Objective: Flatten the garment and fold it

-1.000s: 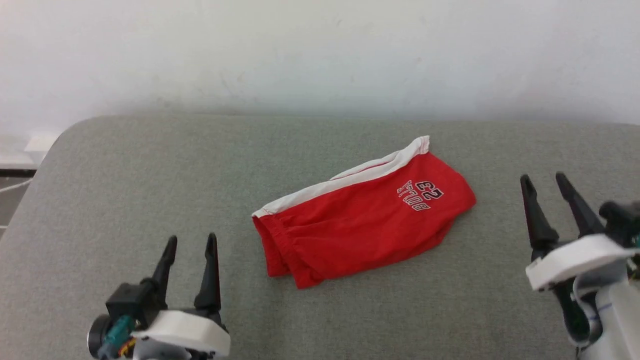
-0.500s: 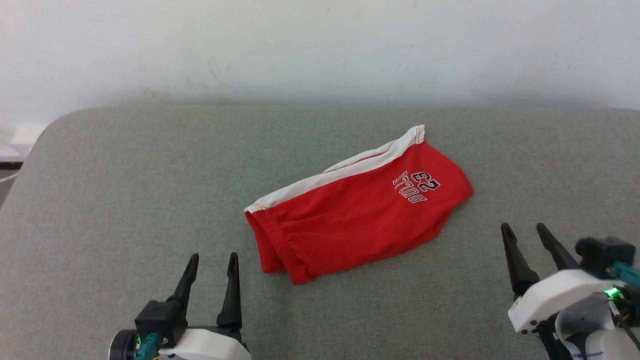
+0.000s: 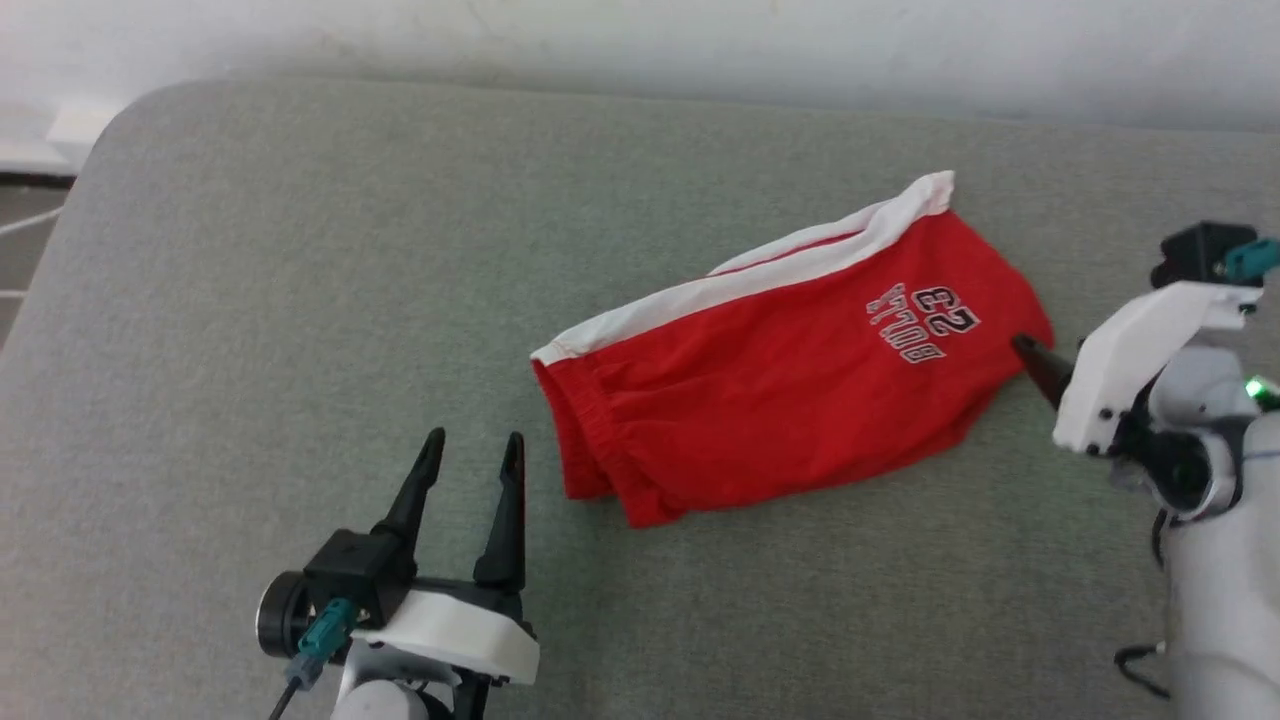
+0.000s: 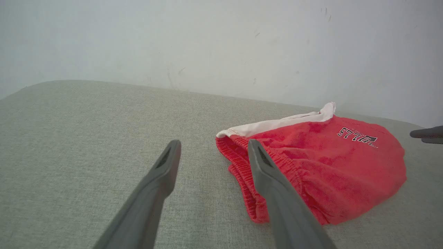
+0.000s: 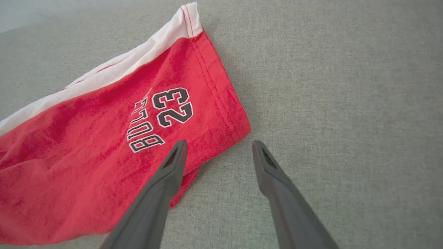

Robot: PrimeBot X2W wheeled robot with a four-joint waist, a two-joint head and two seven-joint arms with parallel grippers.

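Note:
The red shorts [image 3: 790, 390] lie crumpled in a diagonal on the grey padded surface [image 3: 300, 280]. The gathered waistband [image 4: 242, 166] points near-left, and the white stripe [image 3: 740, 290] runs along the far edge. The "BULLS 23" lettering [image 5: 161, 117] sits near the hem end. My left gripper [image 3: 474, 445] is open, just left of the waistband and not touching it. My right gripper [image 5: 219, 143] is open at the hem corner. Its left finger [image 5: 166, 180] is over the red cloth and the other is over bare padding. One dark fingertip [image 3: 1030, 352] shows beside the hem.
The padded surface ends in a rounded corner [image 3: 130, 110] at the far left, with floor and a thin cable [image 3: 25, 225] beyond. A white wall [image 3: 700, 40] runs along the back edge. Bare padding stretches left of and in front of the shorts.
The head camera has tilted down and shifted. My right gripper has come in to the hem end of the shorts. My left gripper has come closer to the waistband. The shorts lie as before.

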